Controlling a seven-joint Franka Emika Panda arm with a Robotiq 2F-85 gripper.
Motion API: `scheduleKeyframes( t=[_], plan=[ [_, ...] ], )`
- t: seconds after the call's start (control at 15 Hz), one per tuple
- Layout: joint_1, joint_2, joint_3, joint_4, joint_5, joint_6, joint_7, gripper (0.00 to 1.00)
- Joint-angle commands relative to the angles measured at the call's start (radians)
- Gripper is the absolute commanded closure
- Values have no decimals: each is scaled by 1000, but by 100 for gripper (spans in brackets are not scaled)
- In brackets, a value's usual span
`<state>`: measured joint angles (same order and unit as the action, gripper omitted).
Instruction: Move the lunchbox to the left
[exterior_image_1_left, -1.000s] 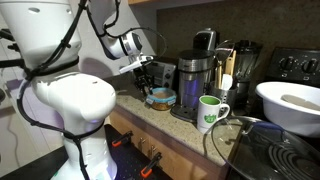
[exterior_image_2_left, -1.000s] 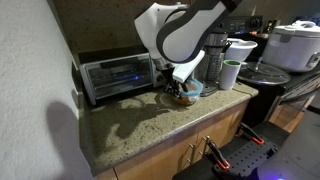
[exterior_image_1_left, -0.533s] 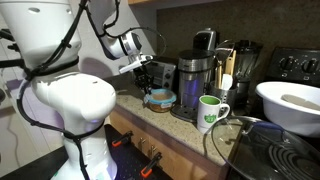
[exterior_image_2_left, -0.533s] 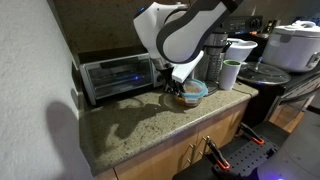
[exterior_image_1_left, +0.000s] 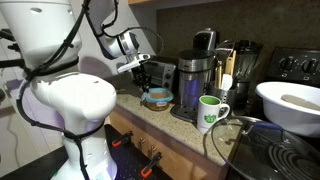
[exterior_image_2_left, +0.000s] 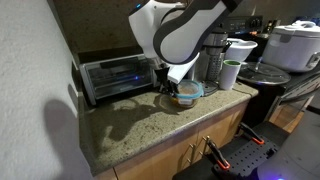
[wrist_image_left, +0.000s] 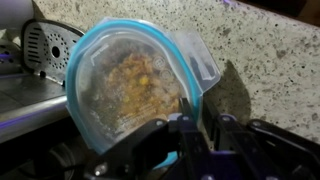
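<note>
The lunchbox (wrist_image_left: 130, 85) is a low round container with a teal rim and tan contents seen through its clear top. In the wrist view my gripper (wrist_image_left: 196, 118) is shut on its rim at the near right edge. In both exterior views the lunchbox (exterior_image_1_left: 156, 98) (exterior_image_2_left: 186, 93) sits low over the granite counter (exterior_image_2_left: 150, 125), in front of the toaster oven (exterior_image_2_left: 115, 75), with the gripper (exterior_image_1_left: 147, 82) on it. Whether it touches the counter I cannot tell.
A white-and-green mug (exterior_image_1_left: 211, 113) and a coffee maker (exterior_image_1_left: 196, 85) stand beside the lunchbox. A large white bowl (exterior_image_1_left: 290, 105) and a glass lid (exterior_image_1_left: 235, 135) are further along. The toaster oven (wrist_image_left: 45, 50) lies close by in the wrist view.
The gripper has closed on the lunchbox.
</note>
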<state>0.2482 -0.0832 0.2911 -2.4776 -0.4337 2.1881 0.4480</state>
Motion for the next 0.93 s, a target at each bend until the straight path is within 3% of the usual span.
scheduleKeyframes(
  t=[0.0,0.27,0.87],
  plan=[
    [13,25,21,44,-11,47,17,96],
    [33,41,23,65,63,115,-57,96],
    [66,41,21,102,501,118,-422,96]
  ],
)
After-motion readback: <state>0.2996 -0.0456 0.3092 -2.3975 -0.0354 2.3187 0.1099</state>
